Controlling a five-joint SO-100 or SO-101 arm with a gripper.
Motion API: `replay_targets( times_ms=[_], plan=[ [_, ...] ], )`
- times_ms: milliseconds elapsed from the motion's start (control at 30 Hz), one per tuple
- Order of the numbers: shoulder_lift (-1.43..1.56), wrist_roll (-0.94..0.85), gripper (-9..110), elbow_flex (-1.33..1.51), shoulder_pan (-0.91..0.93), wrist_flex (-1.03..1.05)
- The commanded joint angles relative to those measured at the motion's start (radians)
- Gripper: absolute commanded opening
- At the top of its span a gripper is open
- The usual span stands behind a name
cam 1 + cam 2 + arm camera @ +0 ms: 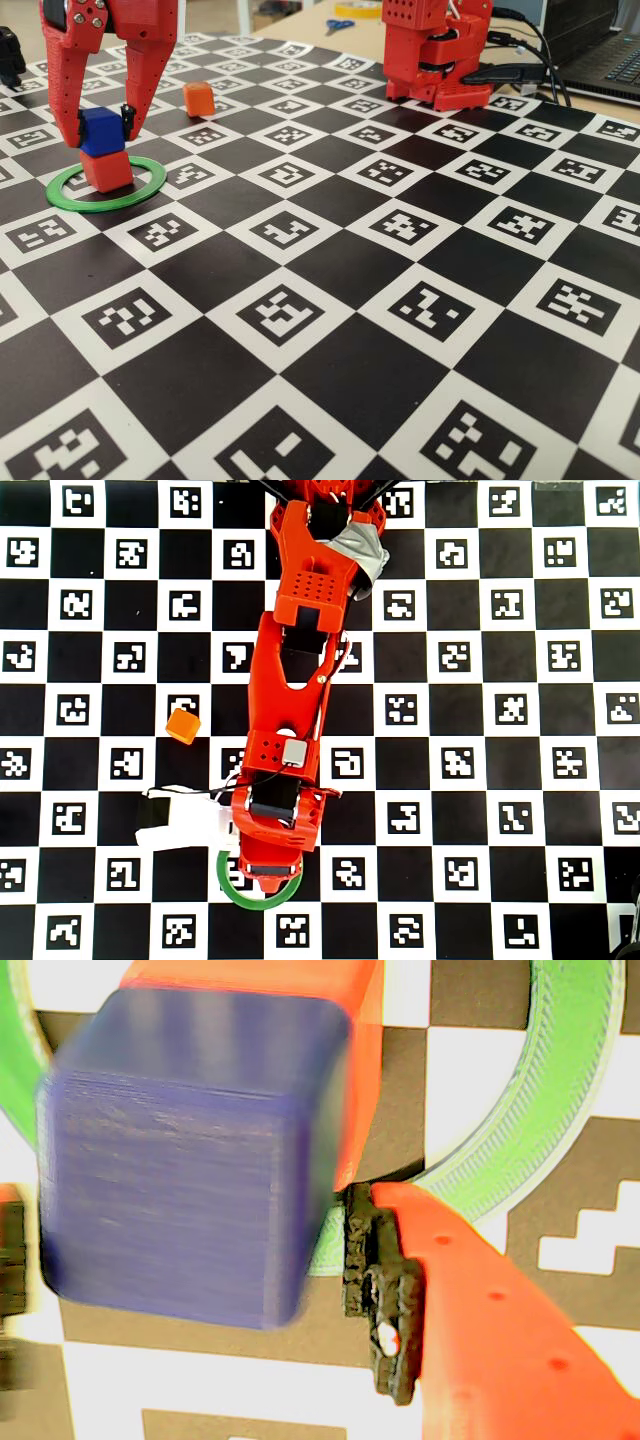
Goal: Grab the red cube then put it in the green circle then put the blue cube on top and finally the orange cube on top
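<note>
Blue cube (101,131) btwn tool (103,130) fingers

A: Anyone spot readable text, a brand or numbers anywhere?

B: Nope. The black-and-white checkered marker mat (330,270) on the bench only carries blocky square code patterns, no letters or digits. Nothing legible on the cubes or arm either.

Checkerboard table (330,270) (printed markers), green circle (150,184) around red cube (108,170), orange cube (198,98) apart
</note>
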Motion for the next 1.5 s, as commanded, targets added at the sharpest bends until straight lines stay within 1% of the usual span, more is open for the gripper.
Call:
replay_targets(
  times_ms=[0, 433, 867, 1033, 1233, 1333, 1467],
  plan=[
    [0.043, 0.005, 36, -0.098, -0.002, 0.012],
    [0.069, 0.043, 50, -0.1, -0.002, 0.06],
    [0.31, 0.101, 51, 0.078, -0.032, 0.08],
    [0.454, 0.097, 50, 0.242, -0.034, 0.078],
    [0.692, 0.101, 50, 0.575, -0.017, 0.029],
    [0.827, 0.101, 50, 0.756, 0.008, -0.035],
    [0.94, 0.081, 50, 0.887, 0.063, -0.06]
  ],
)
